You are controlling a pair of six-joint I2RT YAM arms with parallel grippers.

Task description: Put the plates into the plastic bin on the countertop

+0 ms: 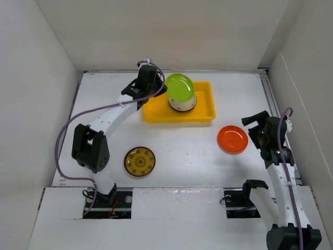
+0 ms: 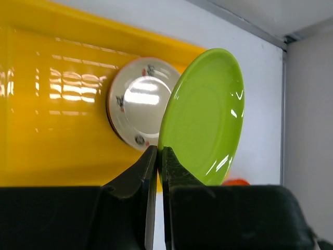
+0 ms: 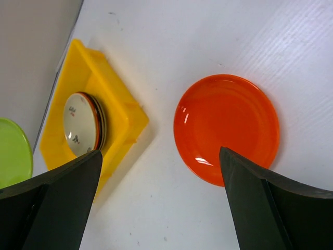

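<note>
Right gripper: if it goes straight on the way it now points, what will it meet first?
Most likely the round orange plate, lying flat on the white countertop. In the right wrist view it sits ahead between the open jaws of the right gripper. Depth is unclear, so this is a judgement.

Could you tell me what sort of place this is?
Probably a robot test cell: white walls box in the countertop, with a left arm and right arm mounted at its near edge.
</note>
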